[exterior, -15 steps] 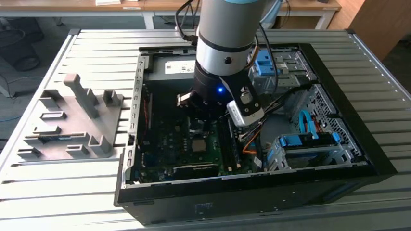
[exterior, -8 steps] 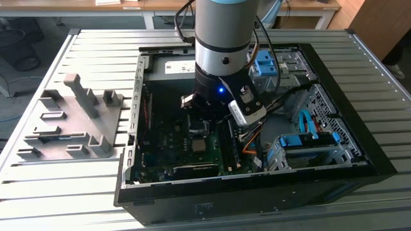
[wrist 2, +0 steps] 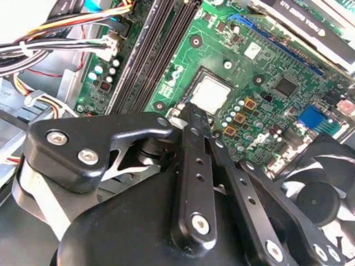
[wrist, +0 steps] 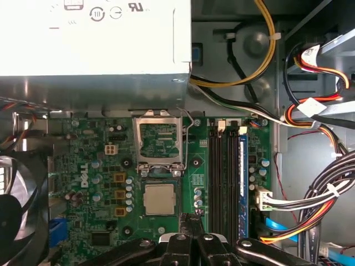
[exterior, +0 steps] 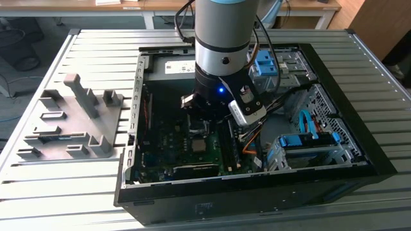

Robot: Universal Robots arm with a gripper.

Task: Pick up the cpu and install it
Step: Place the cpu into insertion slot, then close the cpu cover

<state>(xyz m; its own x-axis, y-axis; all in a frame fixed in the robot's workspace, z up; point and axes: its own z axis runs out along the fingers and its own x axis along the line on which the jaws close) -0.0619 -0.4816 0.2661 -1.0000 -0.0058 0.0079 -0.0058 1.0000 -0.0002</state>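
Gripper (wrist: 192,220) links sit nearest in the first wrist view, jaws pressed together on nothing, tips just past one edge of the cpu (wrist: 159,198). The cpu lies flat in its socket, the hinged frame (wrist: 159,138) tipped up beyond it. Memory slots (wrist: 222,177) crowd one side, with low board (wrist: 83,166) on the other.

cpu (wrist: 159,198) on motherboard (wrist: 89,160), claw (wrist: 192,219) apparently beside

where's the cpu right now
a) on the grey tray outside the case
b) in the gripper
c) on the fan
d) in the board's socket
d: the cpu lies flat in the socket, with the socket's lid flipped open.
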